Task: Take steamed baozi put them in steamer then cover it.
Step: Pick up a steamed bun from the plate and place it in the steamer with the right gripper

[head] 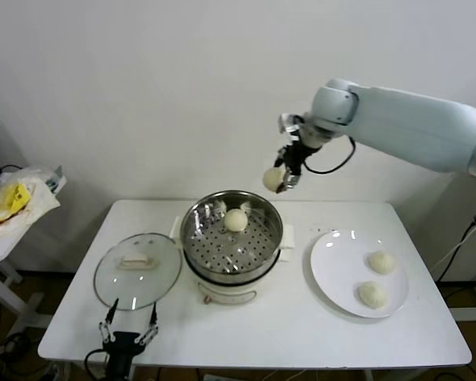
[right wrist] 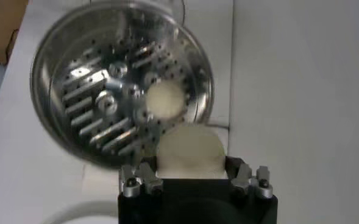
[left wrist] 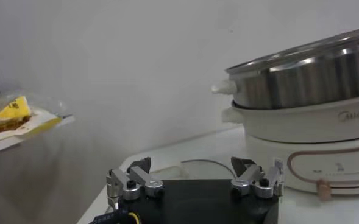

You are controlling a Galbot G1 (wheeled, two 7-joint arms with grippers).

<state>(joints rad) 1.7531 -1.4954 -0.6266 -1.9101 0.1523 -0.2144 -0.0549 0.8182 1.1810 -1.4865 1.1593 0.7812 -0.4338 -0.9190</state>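
My right gripper (head: 279,179) is shut on a cream-white baozi (head: 272,178) and holds it in the air above the far right rim of the steamer (head: 192,238). In the right wrist view the held baozi (right wrist: 189,150) sits between the fingers with the steamer (right wrist: 57,79) below. One baozi (head: 236,220) lies on the perforated tray at the far side; it also shows in the right wrist view (right wrist: 164,99). Two baozi (head: 381,262) (head: 372,294) lie on the white plate (head: 333,266). My left gripper (head: 128,326) is open and empty at the table's front edge.
The glass lid (head: 137,270) with a white handle lies flat to the left of the steamer. In the left wrist view the steamer (left wrist: 307,115) stands ahead on its white base. A side table with a bag (head: 12,202) stands at far left.
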